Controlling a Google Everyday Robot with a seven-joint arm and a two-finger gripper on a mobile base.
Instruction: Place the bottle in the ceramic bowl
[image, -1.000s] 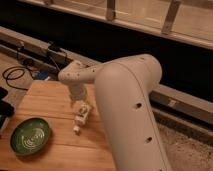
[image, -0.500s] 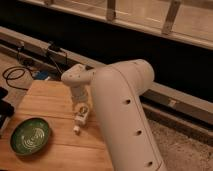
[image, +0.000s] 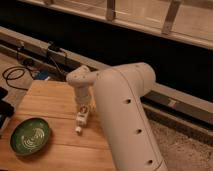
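The bottle (image: 80, 121) is small, slim and white with a reddish-orange label. It sits tilted on the wooden table (image: 55, 102), near its middle. My gripper (image: 83, 109) points down from the white wrist and is right at the bottle's upper end. The large white arm (image: 125, 115) fills the right of the view. The ceramic bowl (image: 30, 136) is round, dark green with pale swirl lines. It stands at the front left of the table, a little more than a bottle's length left of the bottle, and holds nothing.
Black cables (image: 15, 75) and a blue object (image: 42, 75) lie on the floor behind the table. A dark thing (image: 4, 107) sits at the table's left edge. A long ledge and railing (image: 165, 95) run behind, with gravel-like floor on the right.
The big arm body has swung a little to the left and the wrist has come slightly lower over the bottle. The bottle and bowl stay where they were.
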